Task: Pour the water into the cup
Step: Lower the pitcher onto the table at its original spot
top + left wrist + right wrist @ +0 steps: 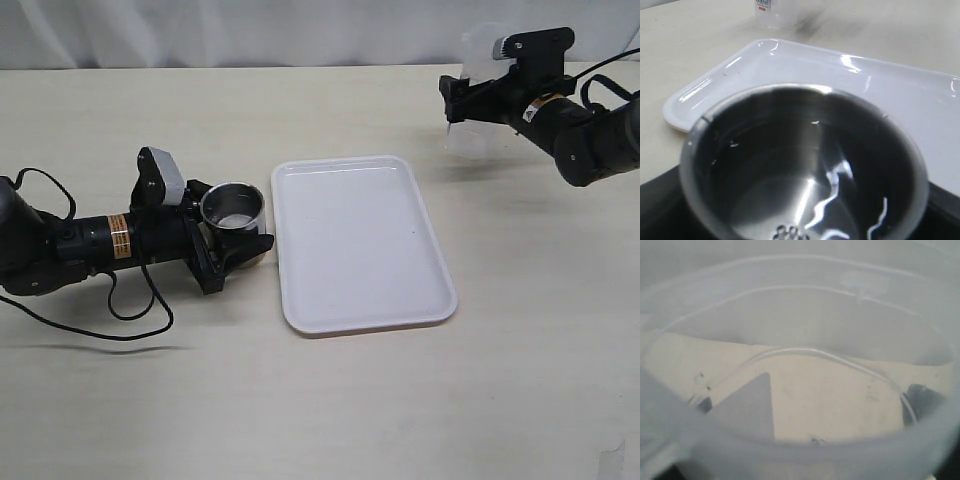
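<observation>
The short brushed-steel cup stands upright just left of the white tray, gripped on both sides by my left gripper. In the left wrist view the cup fills the frame, with a little clear water, rippled and with a few bubbles, at its bottom. My right gripper is at the back right, open at the translucent plastic tumbler, which stands upright. In the right wrist view the tumbler looks empty. It touches the table.
A white rectangular tray lies empty in the middle, between the two arms; its corner shows in the left wrist view. The tumbler's base shows beyond it. A black cable loops on the table by the left arm.
</observation>
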Available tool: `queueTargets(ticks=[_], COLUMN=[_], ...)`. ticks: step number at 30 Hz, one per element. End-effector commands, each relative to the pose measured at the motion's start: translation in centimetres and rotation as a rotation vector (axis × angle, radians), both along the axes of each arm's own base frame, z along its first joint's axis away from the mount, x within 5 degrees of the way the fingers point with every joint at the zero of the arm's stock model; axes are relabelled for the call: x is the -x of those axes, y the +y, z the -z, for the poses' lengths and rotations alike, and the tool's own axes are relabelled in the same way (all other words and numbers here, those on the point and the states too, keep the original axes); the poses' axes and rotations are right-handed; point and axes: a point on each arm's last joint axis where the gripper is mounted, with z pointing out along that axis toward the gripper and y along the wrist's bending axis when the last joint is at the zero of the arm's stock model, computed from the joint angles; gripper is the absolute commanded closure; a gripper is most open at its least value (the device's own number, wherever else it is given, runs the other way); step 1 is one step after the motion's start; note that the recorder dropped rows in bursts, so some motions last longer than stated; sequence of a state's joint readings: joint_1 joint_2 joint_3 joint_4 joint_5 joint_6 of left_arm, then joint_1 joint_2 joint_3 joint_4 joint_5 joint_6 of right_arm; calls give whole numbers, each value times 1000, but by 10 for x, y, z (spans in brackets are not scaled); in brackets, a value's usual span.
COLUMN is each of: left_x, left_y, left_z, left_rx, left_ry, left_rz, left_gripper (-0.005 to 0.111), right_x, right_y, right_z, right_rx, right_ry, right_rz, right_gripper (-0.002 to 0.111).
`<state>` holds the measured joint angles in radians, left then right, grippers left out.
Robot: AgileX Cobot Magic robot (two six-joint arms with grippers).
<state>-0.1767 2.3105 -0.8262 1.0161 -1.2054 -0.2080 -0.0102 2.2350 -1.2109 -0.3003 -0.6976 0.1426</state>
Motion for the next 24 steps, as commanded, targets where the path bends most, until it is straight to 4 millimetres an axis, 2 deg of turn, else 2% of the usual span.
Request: queueTargets(ticks=[1,18,24], left_x=[-2,-1,-1], left_y=[-1,-2,-2], left_z=[-3,-3,-3], left_rx=[20,19,19], left_ry=[-7,-7,-7], left_rz=[-2,-1,-1], left_gripper=[107,107,107], right_x=[0,1,2], right_y=[1,-2,1], right_z=[0,4,-13], right_rx=[1,-1,34], right_ry=[-8,45,6], right_rz=[-8,22,-23], right_gripper=[-1,-1,-1])
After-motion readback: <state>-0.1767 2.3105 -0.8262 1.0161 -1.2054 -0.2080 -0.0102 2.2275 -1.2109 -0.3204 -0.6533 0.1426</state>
